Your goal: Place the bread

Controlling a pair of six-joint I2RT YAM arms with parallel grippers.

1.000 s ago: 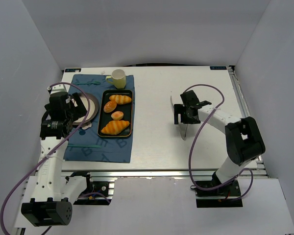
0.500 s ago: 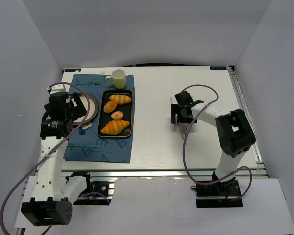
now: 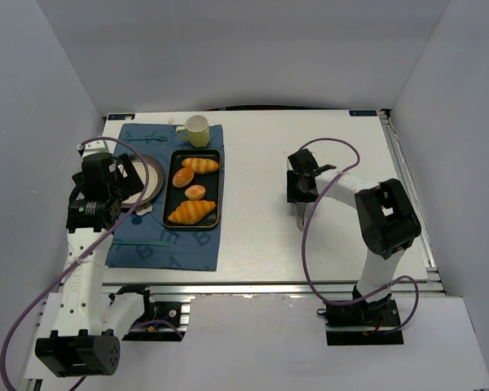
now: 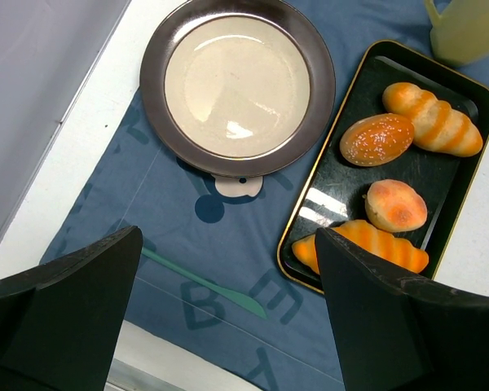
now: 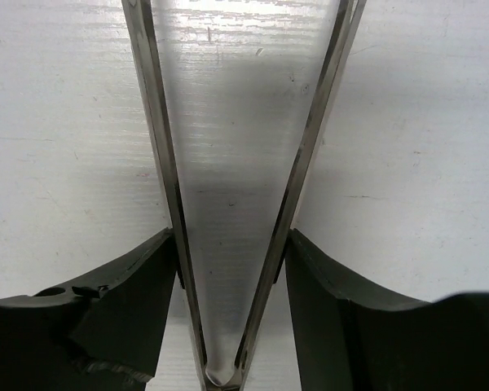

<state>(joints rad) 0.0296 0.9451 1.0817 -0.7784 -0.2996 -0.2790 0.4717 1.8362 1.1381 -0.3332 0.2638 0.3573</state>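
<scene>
On the black gold-rimmed tray (image 4: pixel 330 191) the small round golden bun (image 4: pixel 396 205) lies untouched. The right gripper (image 5: pixel 232 277) seemingly pinches steel tongs (image 5: pixel 157 138), and the left gripper (image 4: pixel 228 244) is spread, empty. Next, the tongs must cross over to the bun.

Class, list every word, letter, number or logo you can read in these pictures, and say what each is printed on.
"B": a large darker-blue letter on the blue placemat, left wrist view.
"E": beside it on the same mat.
Other letters on the mat: cut off or too faint to read, and no whole word can be made out.
plate, tray, cup, tongs: no text visible.
</scene>
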